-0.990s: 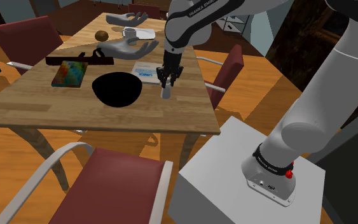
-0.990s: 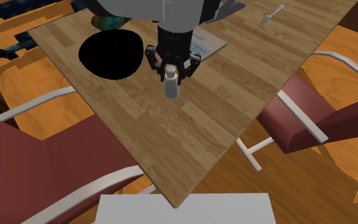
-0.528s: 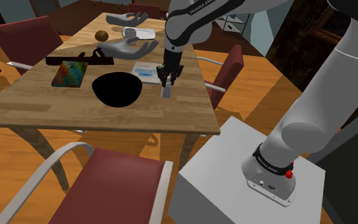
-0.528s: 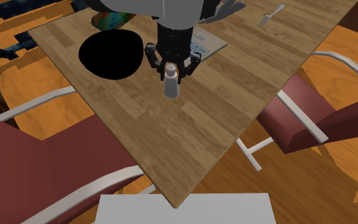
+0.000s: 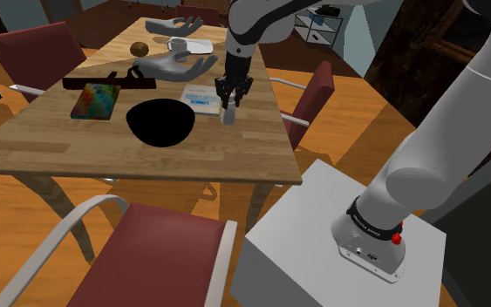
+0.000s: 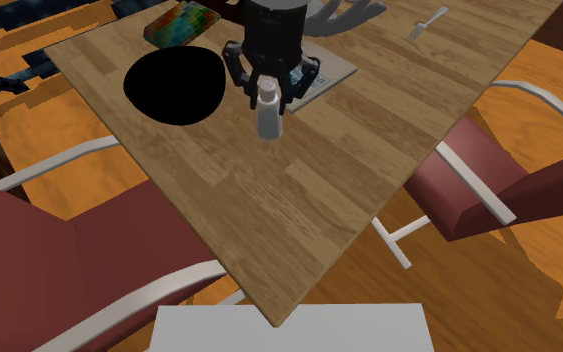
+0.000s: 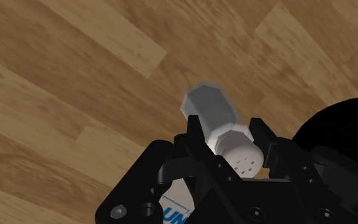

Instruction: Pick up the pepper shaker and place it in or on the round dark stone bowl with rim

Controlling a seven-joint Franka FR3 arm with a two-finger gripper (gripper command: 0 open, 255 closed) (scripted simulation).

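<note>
The pepper shaker (image 7: 219, 124) is a pale grey faceted shaker with a holed white cap. It hangs above the wooden table (image 5: 78, 139), clasped at its cap end by my black gripper (image 7: 229, 145). In the shoulder view the shaker (image 5: 228, 113) dangles below the gripper (image 5: 232, 92), just to the right of the round black bowl (image 5: 160, 123). The second exterior view has the shaker (image 6: 268, 113) under the gripper (image 6: 270, 88), with the bowl (image 6: 173, 84) to its left.
A blue-and-white booklet (image 5: 203, 98) lies beneath the gripper, behind the bowl. A multicoloured book (image 5: 95, 100), a dark bar (image 5: 108, 82), grey hand-shaped figures (image 5: 173, 63) and a brown ball (image 5: 138, 48) sit farther back. Red chairs (image 5: 147, 262) ring the table.
The gripper has risen with the shaker in it, lifting it off the tabletop and shifting slightly toward the booklet and bowl.
</note>
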